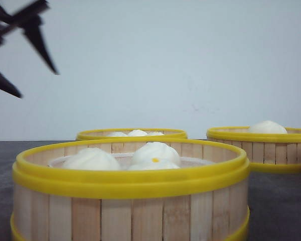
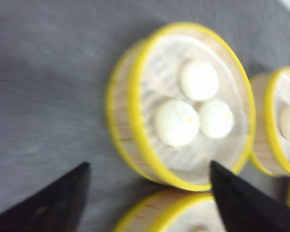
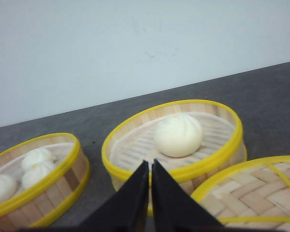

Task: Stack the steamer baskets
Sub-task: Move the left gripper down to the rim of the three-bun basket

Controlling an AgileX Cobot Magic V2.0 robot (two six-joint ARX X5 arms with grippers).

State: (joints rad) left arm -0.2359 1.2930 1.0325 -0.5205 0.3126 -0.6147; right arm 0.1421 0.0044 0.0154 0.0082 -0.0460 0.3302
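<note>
Front view: three steamer baskets on a dark grey desk (image 1: 281, 201). The near basket (image 1: 130, 211) fills the lower frame, with three white buns (image 1: 93, 159) inside. The far basket (image 1: 132, 134) sits behind it, bun tops showing over the rim. The right basket (image 1: 261, 148) stands at the right edge, one bun (image 1: 267, 127) peeking up. All three stand apart, none stacked. The left gripper (image 1: 27, 65) hangs in the air at upper left, well above the baskets, its dark fingers spread, holding nothing. White wall (image 1: 165, 65) behind.

Left wrist view, blurry: the left gripper (image 2: 150, 198) is released, its two black fingers (image 2: 53, 203) wide apart with empty space between. Under it lies a three-bun basket (image 2: 130, 96) on the desk (image 2: 43, 87). Another basket (image 2: 275, 121) is partly in view just beside it, and a third rim (image 2: 174, 208) shows between the fingers. Which basket is which here, I cannot tell.

Right wrist view: the right gripper (image 3: 150, 198) is clenched, fingers pressed together with only a thin slit, nothing held. Just past the tips is the one-bun basket (image 3: 217, 150), bun (image 3: 178, 134) in the middle. A three-bun basket (image 3: 63, 183) sits apart from it. A woven lid or basket top (image 3: 251, 193) with a yellow rim lies near the gripper, close beside the one-bun basket.
</note>
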